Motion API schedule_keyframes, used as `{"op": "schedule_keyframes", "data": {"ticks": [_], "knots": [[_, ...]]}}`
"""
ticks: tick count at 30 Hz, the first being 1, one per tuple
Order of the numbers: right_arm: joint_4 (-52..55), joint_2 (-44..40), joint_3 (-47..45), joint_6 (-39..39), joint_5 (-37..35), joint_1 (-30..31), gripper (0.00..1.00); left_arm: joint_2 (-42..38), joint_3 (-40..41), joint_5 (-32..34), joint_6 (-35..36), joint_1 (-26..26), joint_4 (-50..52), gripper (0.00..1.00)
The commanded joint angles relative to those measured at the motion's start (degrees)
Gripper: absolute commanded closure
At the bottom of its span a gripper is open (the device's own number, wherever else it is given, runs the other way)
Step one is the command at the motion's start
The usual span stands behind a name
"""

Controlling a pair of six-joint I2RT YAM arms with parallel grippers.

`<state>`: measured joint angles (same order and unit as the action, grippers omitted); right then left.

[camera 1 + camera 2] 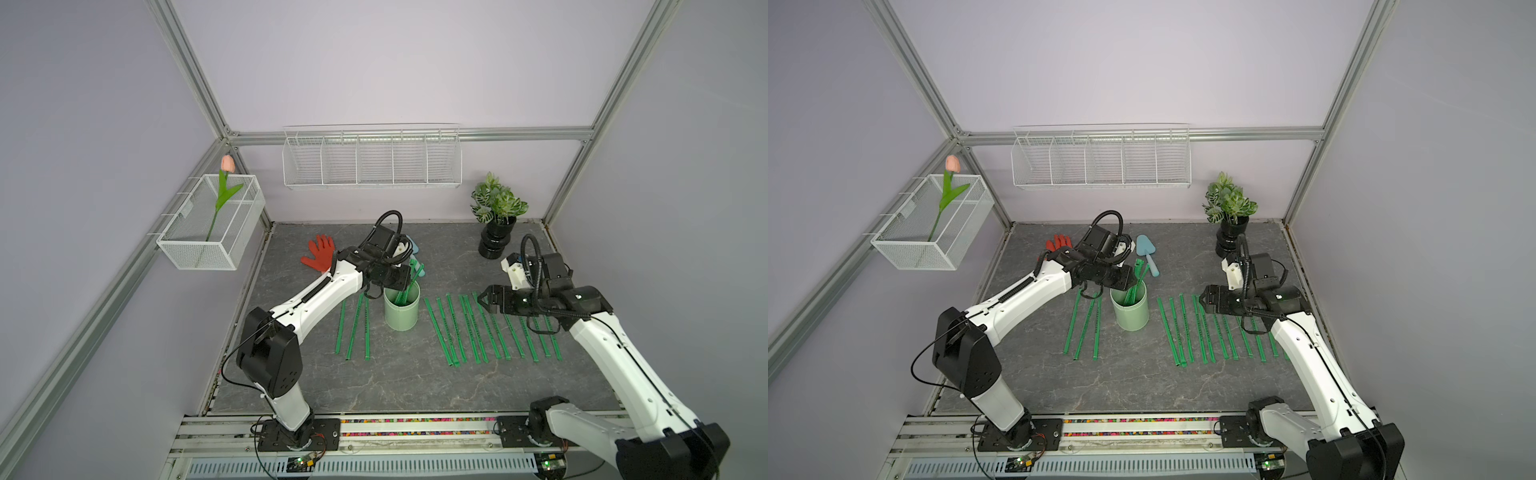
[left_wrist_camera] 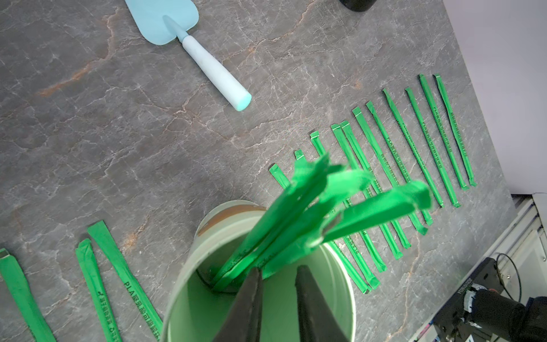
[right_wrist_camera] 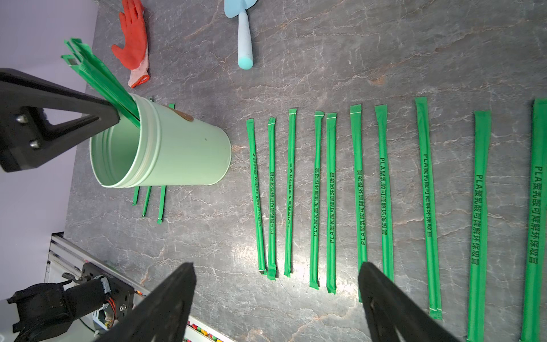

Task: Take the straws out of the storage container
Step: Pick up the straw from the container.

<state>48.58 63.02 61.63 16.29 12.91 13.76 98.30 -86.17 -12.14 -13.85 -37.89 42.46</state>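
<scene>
The storage container, a mint-green cup [image 1: 401, 318] [image 1: 1130, 316] [image 3: 183, 154], stands upright mid-table. A few green straws [image 1: 417, 270] [image 1: 1139, 272] [image 2: 296, 207] [image 3: 97, 71] lean in it, tops sticking out. My left gripper [image 1: 406, 286] [image 1: 1130, 284] [image 2: 278, 271] points into the cup's mouth [image 2: 213, 234]. Its jaws stand narrowly apart, tips right beside the leaning straws, with only the cup's inner wall showing between them. Three straws [image 1: 353, 328] lie left of the cup, and a row of several [image 1: 469, 328] [image 3: 316, 201] lies to its right. My right gripper [image 1: 484, 301] [image 1: 1202, 301] [image 3: 276, 266] hovers wide open over that row.
A blue trowel [image 1: 1146, 251] [image 2: 207, 65] and a red glove [image 1: 320, 253] [image 3: 133, 44] lie behind the cup. A potted plant [image 1: 496, 220] stands at the back right. White wire baskets [image 1: 372, 160] [image 1: 212, 226] hang on the back and left walls.
</scene>
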Motion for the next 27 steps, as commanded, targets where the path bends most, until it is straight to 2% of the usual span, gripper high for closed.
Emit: {"op": "schedule_keyframes", "data": {"ticks": [1,12,17,27], "knots": [[0.6,0.4,0.2,-0.2,0.0,0.2,0.11,1.2,-2.5,0.4,1.1,-0.3,0.6,0.78],[0.6,0.6,0.2,-0.1,0.1,0.2,0.11,2.1,-2.5,0.4,1.4,-0.3,1.0,0.83],[0.7,0.5,0.3,-0.1,0.0,0.2,0.11,2.1,-2.4,0.3,1.4,-0.3,1.1,0.91],[0.4,0.4,0.5,0.3,0.3,0.2,0.11,-0.7,-2.9,1.1,1.7,-0.3,4.1,0.94]]}}
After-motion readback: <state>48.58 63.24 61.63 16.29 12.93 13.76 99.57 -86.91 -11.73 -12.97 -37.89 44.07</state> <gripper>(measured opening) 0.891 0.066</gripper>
